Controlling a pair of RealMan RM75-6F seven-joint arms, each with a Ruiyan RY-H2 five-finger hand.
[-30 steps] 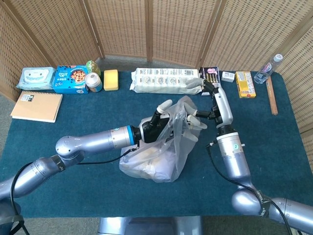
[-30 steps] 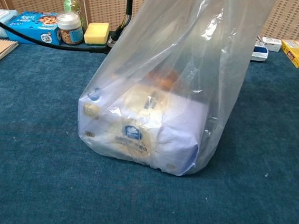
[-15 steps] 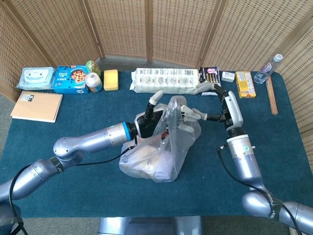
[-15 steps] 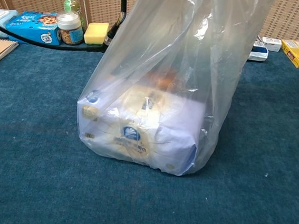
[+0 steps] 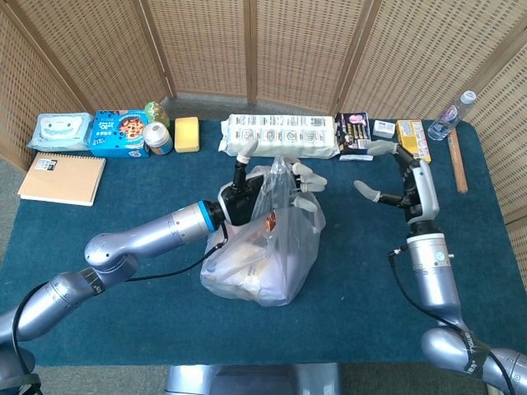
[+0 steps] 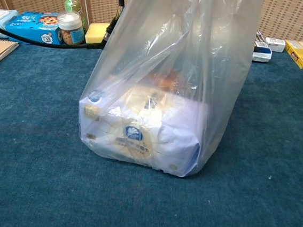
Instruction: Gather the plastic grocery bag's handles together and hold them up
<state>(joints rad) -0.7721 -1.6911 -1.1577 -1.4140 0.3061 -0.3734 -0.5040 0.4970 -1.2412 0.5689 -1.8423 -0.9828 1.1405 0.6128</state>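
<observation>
Gripping the gathered top of the clear plastic grocery bag (image 5: 262, 251), the left hand (image 5: 247, 185) holds the handles (image 5: 280, 169) bunched above the load, fingers clamped on the film with some fingertips poking out past it. The bag sits at mid-table on the blue cloth-covered table (image 5: 123, 271), its base down; the chest view shows it (image 6: 164, 93) drawn up tall over pale wrapped packages. To the bag's right, well apart from it, the right hand (image 5: 394, 177) hangs in the air with fingers spread and nothing in them. Behind the bag lies a long white pack (image 5: 280, 133); far to its left are a yellow sponge (image 5: 187, 133), a jar (image 5: 156, 138) and a tan notebook (image 5: 62, 178).
</observation>
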